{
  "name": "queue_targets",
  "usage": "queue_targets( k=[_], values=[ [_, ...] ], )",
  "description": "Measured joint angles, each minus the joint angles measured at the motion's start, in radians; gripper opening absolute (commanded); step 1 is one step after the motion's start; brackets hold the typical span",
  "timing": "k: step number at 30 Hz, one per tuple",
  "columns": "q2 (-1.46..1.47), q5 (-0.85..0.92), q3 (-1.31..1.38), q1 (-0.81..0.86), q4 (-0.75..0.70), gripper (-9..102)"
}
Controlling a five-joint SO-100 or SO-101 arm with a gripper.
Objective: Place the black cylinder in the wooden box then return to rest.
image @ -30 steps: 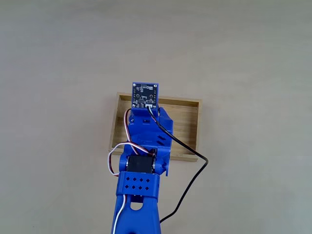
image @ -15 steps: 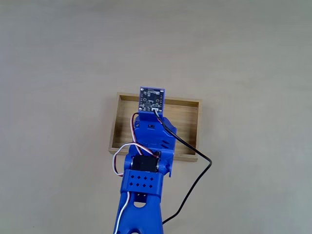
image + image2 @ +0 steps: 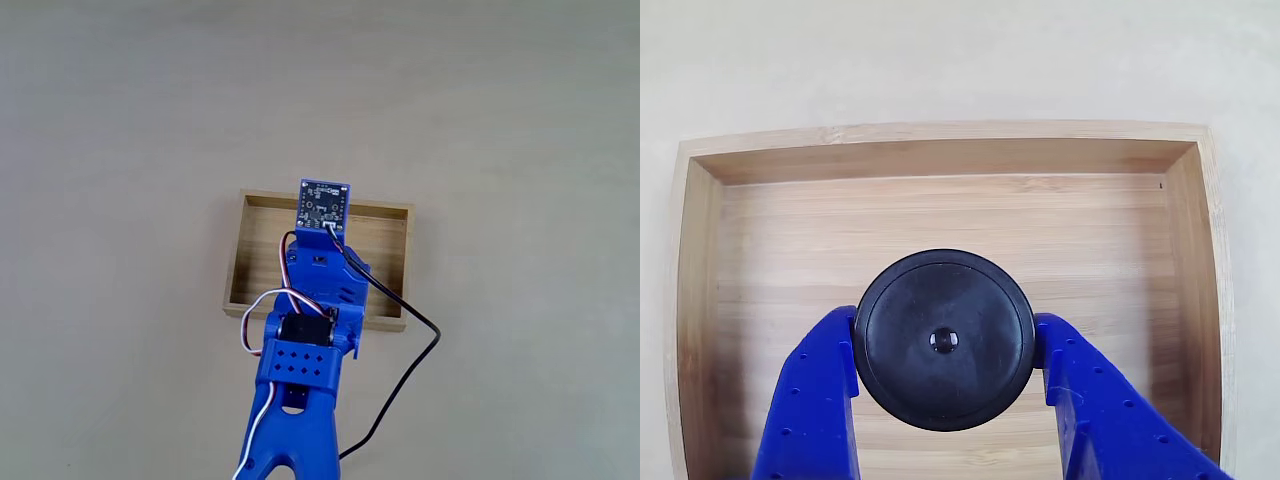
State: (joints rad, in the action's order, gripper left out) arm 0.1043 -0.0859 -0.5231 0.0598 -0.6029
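In the other view the blue gripper [image 3: 945,375] grips the cylinder [image 3: 944,338], one finger [image 3: 815,390] pressed to its left side and the other to its right, the jaws closed on it. The cylinder's flat top with its small dimple faces the camera, and it sits over the middle of the box [image 3: 940,158] floor, nearer the near wall than the far one; whether it touches the floor cannot be told. In the fixed view the arm [image 3: 300,360] reaches up from the bottom edge over the box [image 3: 385,255], which lies near the table's [image 3: 120,120] centre, and a black cable [image 3: 400,375] loops off to the right.
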Motion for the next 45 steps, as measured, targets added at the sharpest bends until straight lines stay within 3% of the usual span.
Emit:
queue_targets(
  k=[28,36,45],
  values=[
    [-0.054,0.0,0.0,0.0,0.02,18],
    [-0.054,0.0,0.0,0.0,0.049,27],
    [-0.054,0.0,0.0,0.0,0.049,29]
  ],
)
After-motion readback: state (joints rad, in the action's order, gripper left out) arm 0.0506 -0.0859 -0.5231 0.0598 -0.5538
